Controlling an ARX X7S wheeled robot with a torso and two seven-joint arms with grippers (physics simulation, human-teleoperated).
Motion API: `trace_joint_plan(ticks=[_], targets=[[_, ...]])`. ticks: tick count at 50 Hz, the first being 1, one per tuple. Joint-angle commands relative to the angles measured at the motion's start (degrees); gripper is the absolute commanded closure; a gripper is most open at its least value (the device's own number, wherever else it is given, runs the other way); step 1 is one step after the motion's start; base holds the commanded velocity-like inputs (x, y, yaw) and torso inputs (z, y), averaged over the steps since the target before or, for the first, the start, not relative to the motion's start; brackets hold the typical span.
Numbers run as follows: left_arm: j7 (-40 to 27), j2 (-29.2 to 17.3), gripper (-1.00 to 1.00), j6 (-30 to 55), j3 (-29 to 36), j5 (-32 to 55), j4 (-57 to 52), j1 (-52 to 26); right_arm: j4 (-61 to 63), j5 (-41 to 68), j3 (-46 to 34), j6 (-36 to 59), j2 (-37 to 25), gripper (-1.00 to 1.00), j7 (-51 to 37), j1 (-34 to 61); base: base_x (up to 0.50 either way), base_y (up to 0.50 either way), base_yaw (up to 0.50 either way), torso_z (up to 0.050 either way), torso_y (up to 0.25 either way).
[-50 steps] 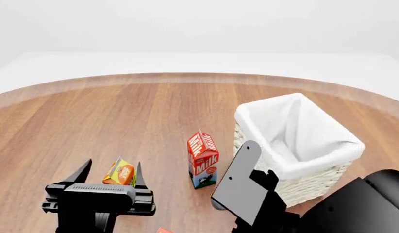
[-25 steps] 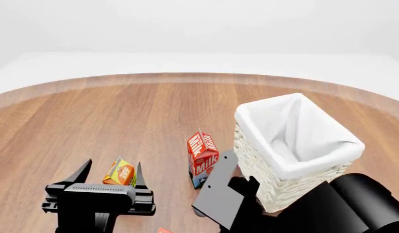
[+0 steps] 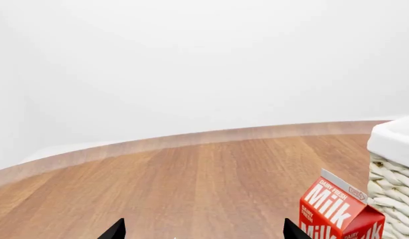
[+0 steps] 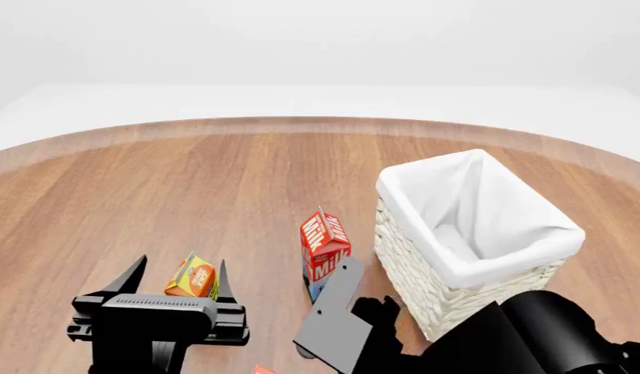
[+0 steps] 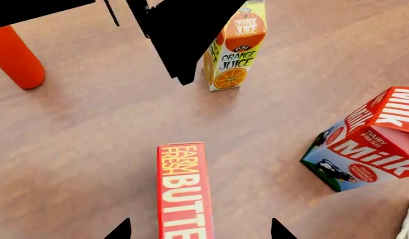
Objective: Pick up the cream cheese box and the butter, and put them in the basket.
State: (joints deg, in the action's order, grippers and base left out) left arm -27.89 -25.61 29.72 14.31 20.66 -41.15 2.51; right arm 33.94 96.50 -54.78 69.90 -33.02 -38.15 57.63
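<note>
The butter [image 5: 184,191], an orange-red box with yellow-white lettering, lies flat on the wooden table. My right gripper [image 5: 199,232] hangs open above it, one finger on each side, apart from it. In the head view only a sliver of the butter [image 4: 260,369] shows at the bottom edge. The white wicker basket [image 4: 403,257] with its cloth liner stands at the right. My left gripper [image 4: 177,279] is open and holds nothing, just in front of the orange juice carton [image 4: 192,276]. The cream cheese box is out of view.
A red-and-white milk carton [image 4: 325,249] stands beside the basket, close to my right arm [image 4: 335,327]. An orange-red cylinder [image 5: 15,55] stands near the orange juice carton [image 5: 234,47]. The left arm's dark shape [image 5: 184,30] crosses the right wrist view.
My right arm has swung left and down, away from the basket's front, to a spot in front of the milk carton. The left arm has not moved.
</note>
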Motion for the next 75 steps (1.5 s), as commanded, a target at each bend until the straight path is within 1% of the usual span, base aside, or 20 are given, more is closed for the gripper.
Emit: trace_joint_plan(ticks=[1,29,51,60,75], targets=[[-0.21,-0.06,-1.0,-0.11,0.01,0.11,0.05,-0.04,-0.79,-3.46,-1.43,-0.02,0.56,-1.0,1.76,-1.67,0.0,0.0,0.0,0.0,0.0],[-0.64,-0.38,-1.0,-0.14,0.17,0.43,-0.19,-0.04,-1.56,-8.12,-3.93,-0.43,1.06,-1.0,4.17,-3.19,0.0,0.0,0.0,0.0,0.0],[-0.77,-0.53,-1.0,-0.38,0.58,0.45,0.22,-0.28,-3.86,-13.96,-5.89,-1.94,0.99,-1.0,9.1,-4.65,0.0,0.0,0.0,0.0,0.0],[-0.96,-0.64,-1.0,-0.25,0.71,0.52,0.01,-0.28,-4.38,-18.68,-7.11,-3.86,0.5,-1.0,12.43,-5.63,0.0,0.0,0.0,0.0,0.0],[-1.24,-0.85,-1.0,0.12,0.76,0.88,-0.45,-0.38,-4.47,-21.27,-8.48,-4.99,0.44,-1.0,14.63,-6.09,0.0,0.0,0.0,0.0,0.0]])
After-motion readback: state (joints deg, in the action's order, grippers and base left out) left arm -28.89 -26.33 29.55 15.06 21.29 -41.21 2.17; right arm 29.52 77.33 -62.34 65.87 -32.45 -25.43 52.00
